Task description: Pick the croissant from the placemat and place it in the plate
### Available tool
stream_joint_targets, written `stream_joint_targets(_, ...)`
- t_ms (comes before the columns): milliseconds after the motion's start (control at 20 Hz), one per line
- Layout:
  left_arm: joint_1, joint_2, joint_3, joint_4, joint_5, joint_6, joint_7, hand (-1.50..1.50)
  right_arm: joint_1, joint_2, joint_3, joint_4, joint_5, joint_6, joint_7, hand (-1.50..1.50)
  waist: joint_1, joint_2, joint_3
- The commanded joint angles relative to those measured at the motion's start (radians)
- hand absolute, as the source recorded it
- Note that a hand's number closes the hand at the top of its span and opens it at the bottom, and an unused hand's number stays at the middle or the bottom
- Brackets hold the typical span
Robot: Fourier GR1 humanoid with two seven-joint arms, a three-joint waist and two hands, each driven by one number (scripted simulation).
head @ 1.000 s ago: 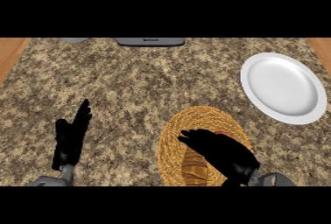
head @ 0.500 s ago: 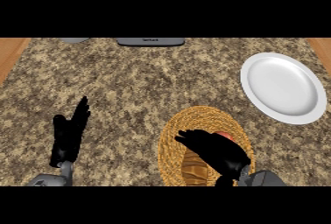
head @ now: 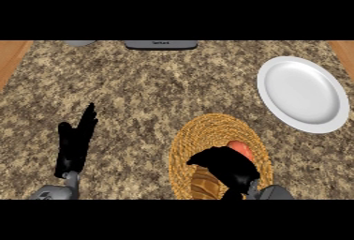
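Note:
A round woven straw placemat [head: 190, 140] lies at the lower middle of the counter. On it rests the brown croissant [head: 241, 149], mostly covered by my right hand [head: 224, 168]; a red-orange round fruit shows past the fingers and part of the croissant shows below the hand. The right hand's fingers curl down round the croissant. The white plate [head: 304, 93] sits bare at the upper right, well apart from the placemat. At the lower left my left hand [head: 75, 143] rests open, fingers straight up, holding nothing.
The speckled granite counter [head: 152, 89] fills the view, with wooden strips at both sides. A dark grey flat object [head: 160, 44] and a grey rounded thing [head: 81, 42] sit at the far edge.
My right hand has dropped lower over the placemat and curled its fingers round the croissant. The left hand has kept still.

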Motion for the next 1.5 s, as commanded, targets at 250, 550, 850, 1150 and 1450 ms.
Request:
stream_joint_targets(250, 0.014, -0.042, 0.022, -0.005, -0.042, -0.021, -0.008, 0.00, 0.036, 0.013, 0.013, 0.008, 0.137, -0.102, -0.131, 1.50, -0.001, 0.000, 0.000)
stream_joint_targets(550, 0.074, -0.038, 0.003, -0.105, -0.066, -0.004, 0.034, 0.00, -0.102, -0.005, -0.164, 0.148, 0.125, -0.164, -0.182, 1.50, 0.006, 0.001, 0.000)
stream_joint_targets(850, 0.045, -0.017, 0.043, -0.045, -0.032, -0.048, -0.013, 0.00, -0.193, -0.069, -0.382, 0.250, 0.092, -0.257, -0.183, 1.50, 0.003, 0.002, 0.000)
stream_joint_targets(1150, 0.018, -0.022, 0.062, -0.005, -0.031, -0.053, -0.006, 0.00, -0.238, -0.073, -0.461, 0.179, 0.089, -0.371, -0.216, 1.50, -0.001, 0.000, 0.000)
stream_joint_targets(1450, 0.025, -0.028, 0.052, -0.050, -0.035, -0.045, 0.030, 0.00, -0.307, -0.088, -0.630, -0.017, 0.021, -0.388, -0.065, 1.50, -0.007, -0.004, 0.000)
